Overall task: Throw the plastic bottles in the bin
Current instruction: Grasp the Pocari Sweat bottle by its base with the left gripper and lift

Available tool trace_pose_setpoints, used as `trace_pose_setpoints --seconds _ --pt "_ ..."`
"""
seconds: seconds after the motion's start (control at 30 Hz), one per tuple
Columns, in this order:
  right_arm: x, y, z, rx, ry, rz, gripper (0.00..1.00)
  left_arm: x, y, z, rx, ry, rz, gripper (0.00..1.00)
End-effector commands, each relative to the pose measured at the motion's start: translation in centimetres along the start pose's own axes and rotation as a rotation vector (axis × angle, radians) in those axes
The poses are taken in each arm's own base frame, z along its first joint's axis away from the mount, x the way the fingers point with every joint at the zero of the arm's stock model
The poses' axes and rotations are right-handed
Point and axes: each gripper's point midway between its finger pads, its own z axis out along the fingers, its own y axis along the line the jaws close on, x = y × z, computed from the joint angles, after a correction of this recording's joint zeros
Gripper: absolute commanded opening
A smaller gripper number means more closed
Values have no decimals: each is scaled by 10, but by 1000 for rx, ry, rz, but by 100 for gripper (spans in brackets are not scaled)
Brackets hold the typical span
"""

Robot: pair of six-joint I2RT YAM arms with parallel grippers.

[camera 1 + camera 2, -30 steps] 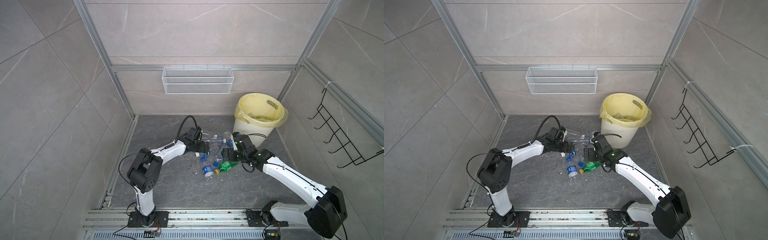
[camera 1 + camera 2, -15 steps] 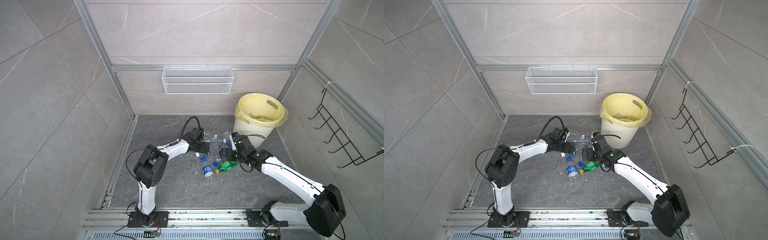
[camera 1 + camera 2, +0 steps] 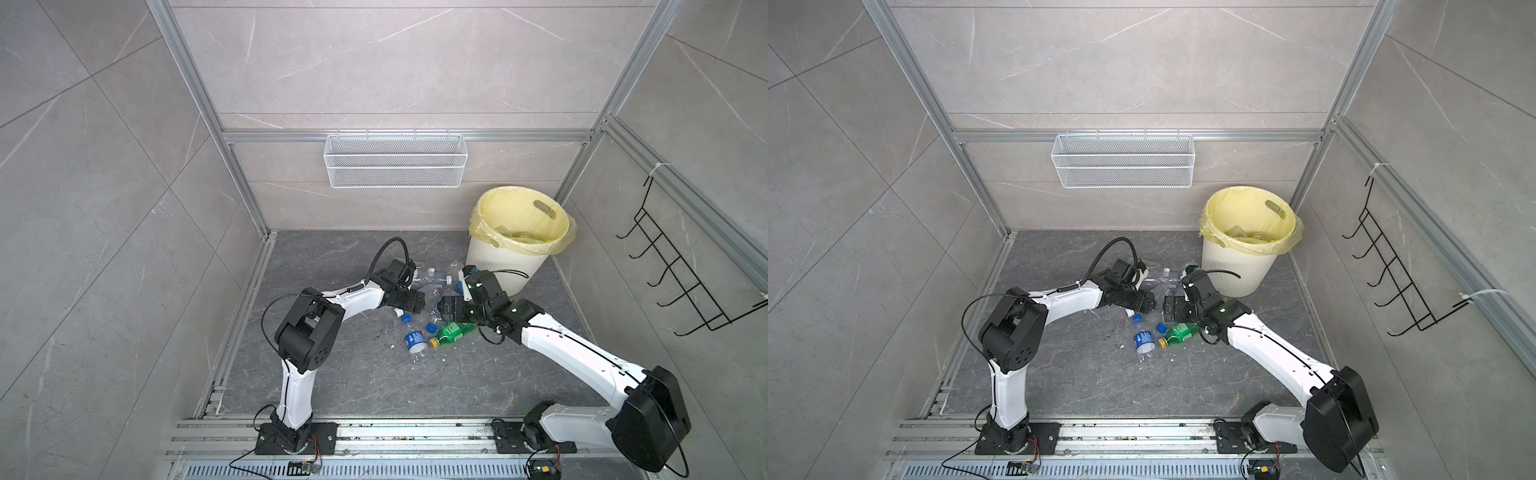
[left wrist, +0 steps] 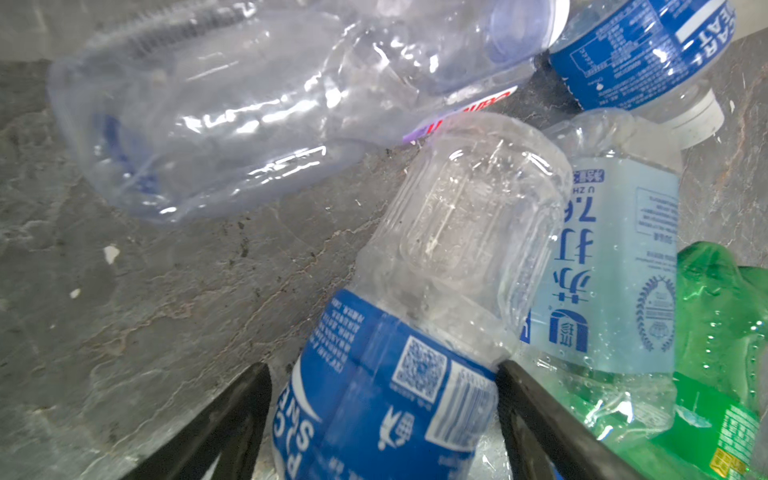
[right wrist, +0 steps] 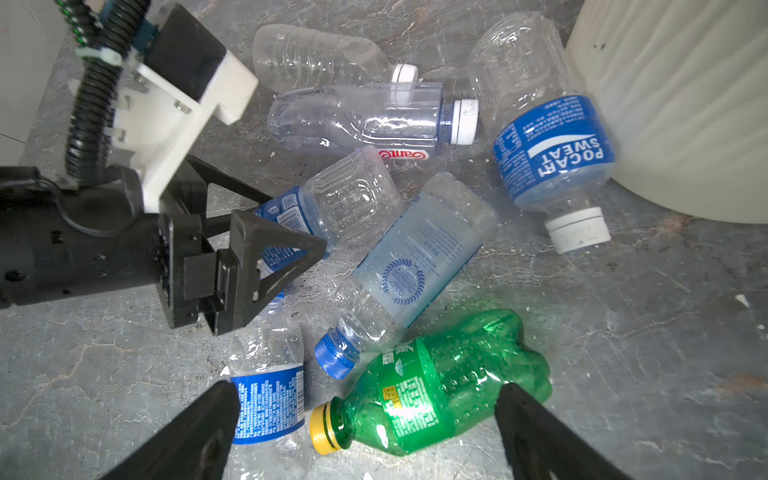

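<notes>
Bottles first: looking at a loose heap of plastic bottles (image 5: 415,257) lying flat on the grey stone floor (image 3: 374,374), mostly clear and crumpled, wearing blue labels and white or blue caps. Also spotting a green bottle (image 5: 436,386) with a yellow cap, lying on its side right between the right jaws. Seeing the whole heap sitting just ahead of both pairs of jaws, and the bin (image 3: 498,266) standing just past the heap on the far side of the right jaws, wearing a pale yellow bag and holding a few clear things too small for naming.

Now the arms. Watching the left gripper (image 4: 381,368) reaching in low and angled steeply down, straddling a blue-label bottle (image 4: 395,395) with jaws spread, touching it with one finger (image 4: 536,419) and leaving a sliver of floor showing beside the other. Not seeing a proper pinch yet. Noticing a pale-label bottle (image 4: 602,270) lying just outside the touching finger and a big clear bottle (image 4: 228,124) lying out ahead of the tips.

Watching the right gripper (image 5: 368,388) hanging tilted down over the heap, jaws spread wide, gripping nothing, framing the green bottle, with a small blue-label bottle (image 5: 266,399) lying just beside one finger. Seeing left gripper (image 3: 417,305) and right gripper (image 3: 446,307) facing each other in both top views, tips near but apart.
</notes>
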Motion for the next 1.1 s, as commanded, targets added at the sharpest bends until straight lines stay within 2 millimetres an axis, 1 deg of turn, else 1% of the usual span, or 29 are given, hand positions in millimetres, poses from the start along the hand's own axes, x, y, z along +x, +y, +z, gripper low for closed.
trace_pose_setpoints --seconds 0.0,0.2,0.4,0.57,0.77,1.07 --pt "8 1 5 -8 19 15 100 -3 -6 2 26 -8 45 86" --pt "9 1 6 -6 20 20 100 2 -7 4 38 2 51 84" --pt "9 0 5 -2 19 27 100 7 -10 6 52 16 58 84" --pt "9 0 5 -4 19 30 100 10 -8 6 49 21 57 85" --pt "9 1 5 -8 19 36 100 11 -10 5 53 21 62 85" --pt "9 0 4 -4 16 41 100 9 -18 1 87 14 71 68"
